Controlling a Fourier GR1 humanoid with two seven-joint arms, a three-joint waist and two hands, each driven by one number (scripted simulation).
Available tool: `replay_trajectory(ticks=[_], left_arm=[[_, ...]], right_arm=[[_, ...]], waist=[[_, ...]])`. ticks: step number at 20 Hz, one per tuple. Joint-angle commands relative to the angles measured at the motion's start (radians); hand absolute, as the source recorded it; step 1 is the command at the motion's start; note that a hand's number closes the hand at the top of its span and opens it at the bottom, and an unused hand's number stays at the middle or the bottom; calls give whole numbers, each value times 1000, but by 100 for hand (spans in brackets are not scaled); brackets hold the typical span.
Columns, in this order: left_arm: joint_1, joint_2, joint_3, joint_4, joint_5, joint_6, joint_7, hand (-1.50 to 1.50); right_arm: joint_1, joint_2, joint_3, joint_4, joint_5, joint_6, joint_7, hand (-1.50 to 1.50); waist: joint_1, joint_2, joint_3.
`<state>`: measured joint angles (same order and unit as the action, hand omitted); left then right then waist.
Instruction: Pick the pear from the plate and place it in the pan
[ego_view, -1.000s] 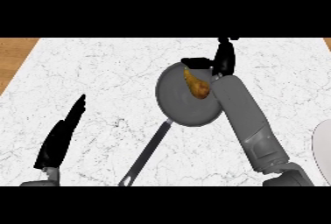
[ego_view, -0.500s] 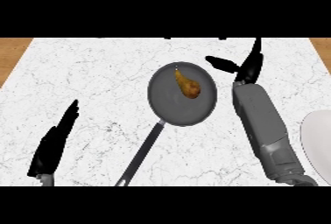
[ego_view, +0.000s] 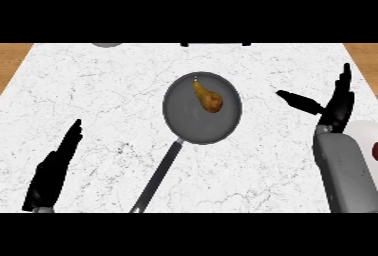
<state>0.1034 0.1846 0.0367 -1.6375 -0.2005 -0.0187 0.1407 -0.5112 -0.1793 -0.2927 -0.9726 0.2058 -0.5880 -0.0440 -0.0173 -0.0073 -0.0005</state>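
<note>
pear (ego_view: 209, 99) lies inside the pan (ego_view: 184, 125), stem toward the far rim, long axis oblique. right hand (ego_view: 334, 106), the nearer, stands right of the pan, fingers spread, holding nothing. placement judged complete.

The right hand (ego_view: 334, 102) shows at the right side of the view, above its grey forearm (ego_view: 343, 170), which comes up from the lower edge. The fingers (ego_view: 343, 82) are straight and point toward the top of the view. The thumb (ego_view: 299, 101) stands apart from them and reaches to the left. This hand holds nothing.

The left hand (ego_view: 53, 170) shows at the lower left. It is seen from the side, thin and long, and tilts slightly to the right. Its fingers (ego_view: 72, 135) are straight and close together, with the tips upward. It holds nothing. Only a little of its wrist shows at the lower edge.
</note>
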Motion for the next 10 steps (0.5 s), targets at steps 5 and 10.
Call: replay_trajectory(ticks=[5,10], left_arm=[[-24,-8,7,14,-7,-8,10,0],[-15,-18,3,-28,-13,-19,36,0]], right_arm=[[332,-114,10,-392,-66,182,95,-150],[414,-168,-47,-469,-139,280,91,-150]], waist=[[3,3,0],[14,6,0]])
